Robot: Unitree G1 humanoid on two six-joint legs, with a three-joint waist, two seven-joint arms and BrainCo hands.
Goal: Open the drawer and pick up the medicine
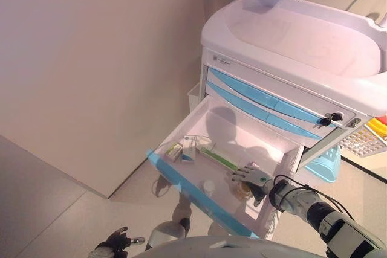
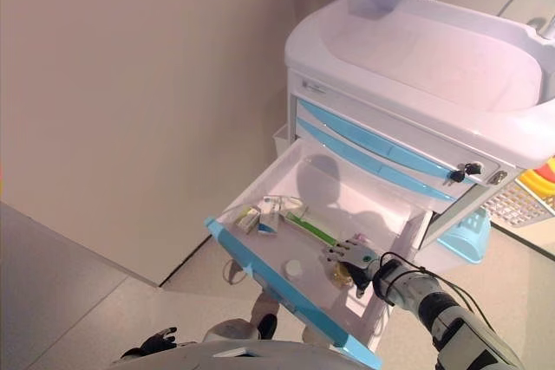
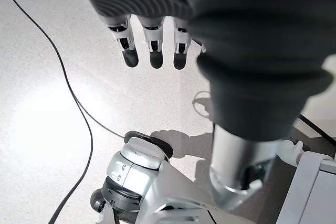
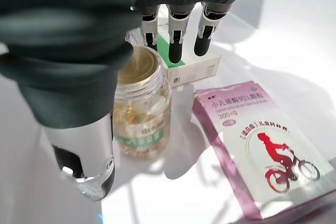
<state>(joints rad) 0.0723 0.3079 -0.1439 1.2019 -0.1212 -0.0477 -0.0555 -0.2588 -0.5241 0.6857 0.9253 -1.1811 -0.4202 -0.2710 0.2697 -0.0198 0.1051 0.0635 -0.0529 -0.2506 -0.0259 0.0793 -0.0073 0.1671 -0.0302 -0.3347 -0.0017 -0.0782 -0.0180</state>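
Observation:
The cart's lowest drawer (image 1: 181,176), white with a blue front, stands pulled open. Inside lie small boxes (image 1: 181,149), a long green-and-white box (image 1: 219,159), a small white round lid (image 1: 208,187), a clear jar of yellow capsules with a gold lid (image 4: 139,108) and a pink packet (image 4: 257,145). My right hand (image 1: 251,176) is inside the drawer, just over the jar (image 1: 243,190). In the right wrist view its fingers (image 4: 177,40) are straight above the green-and-white box (image 4: 191,66), and the thumb stands beside the jar. It holds nothing. My left hand (image 3: 152,40) hangs open over the floor.
The white cart (image 1: 302,34) has two shut blue-fronted drawers (image 1: 260,98) above the open one, with a key in a lock (image 1: 329,118). A light blue basket (image 1: 320,164) hangs at the cart's right side. A beige wall (image 1: 91,58) stands to the left.

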